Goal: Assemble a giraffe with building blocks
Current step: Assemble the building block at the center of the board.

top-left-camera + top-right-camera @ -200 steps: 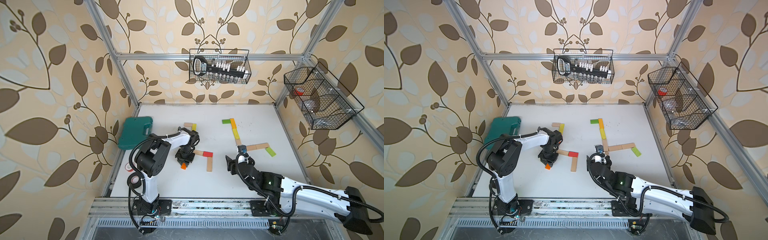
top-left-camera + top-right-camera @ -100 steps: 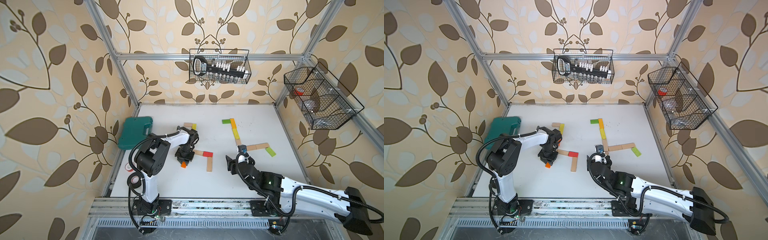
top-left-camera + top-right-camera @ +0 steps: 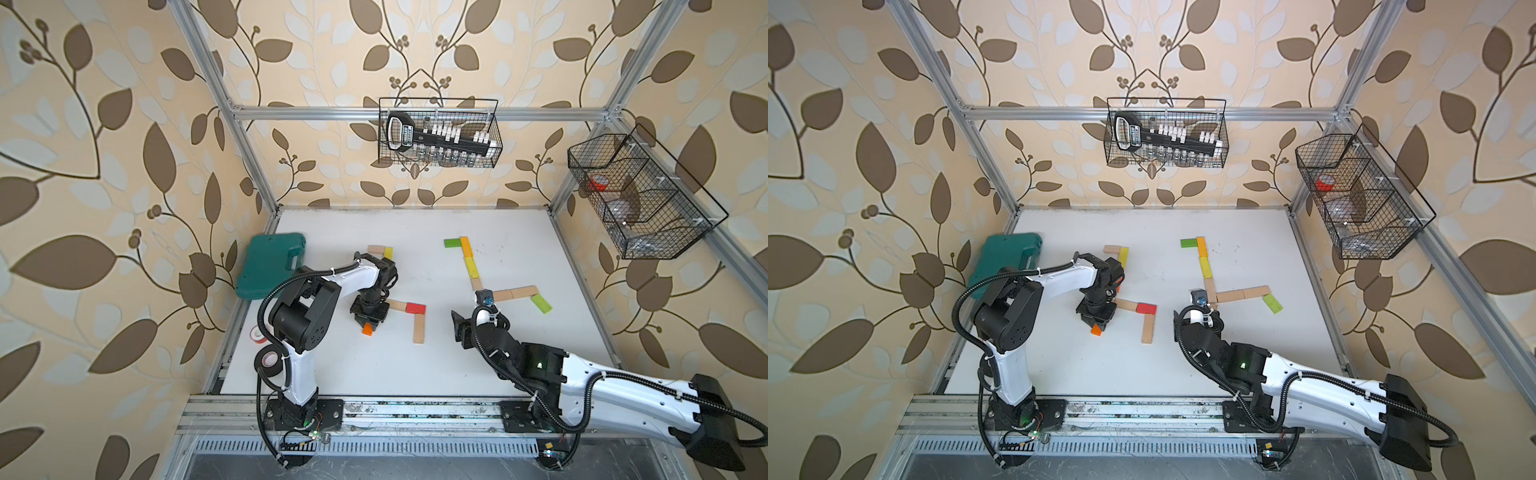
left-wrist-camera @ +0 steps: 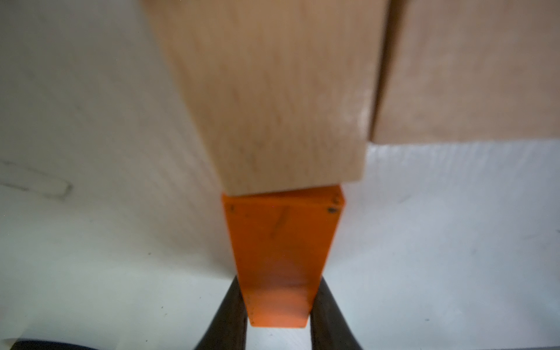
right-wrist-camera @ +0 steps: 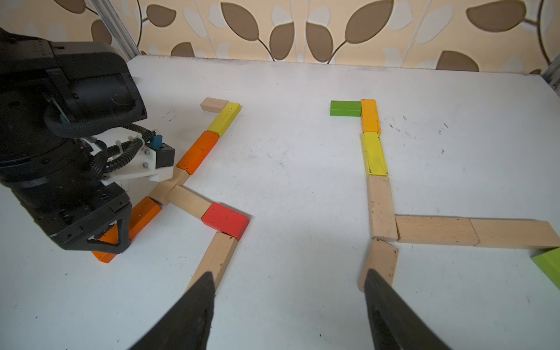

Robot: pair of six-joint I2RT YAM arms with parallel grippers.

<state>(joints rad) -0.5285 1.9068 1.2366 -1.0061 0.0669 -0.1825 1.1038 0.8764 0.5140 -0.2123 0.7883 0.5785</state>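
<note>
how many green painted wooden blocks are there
2. One green painted wooden block touches the orange block at the right figure's far end; the other green block lies slanted at its right end. More may be hidden.

The left gripper [image 3: 1096, 319] sits low on the white surface [image 3: 1183, 365], an orange block [image 3: 1097, 331] sticking out from under it. Just beside it a beige plank [image 3: 1126, 305] meets a red block [image 3: 1146, 308], and a longer beige plank [image 3: 1147, 330] turns toward the front rail.

White table [image 3: 374, 374]. You see the building blocks [image 3: 419, 328] lying flat on it in two chains, well apart: the left holds a red plank [image 3: 415, 308], the right ends in a green plank [image 3: 540, 304]. A green case [image 3: 272, 264] lies at the left edge.
</note>
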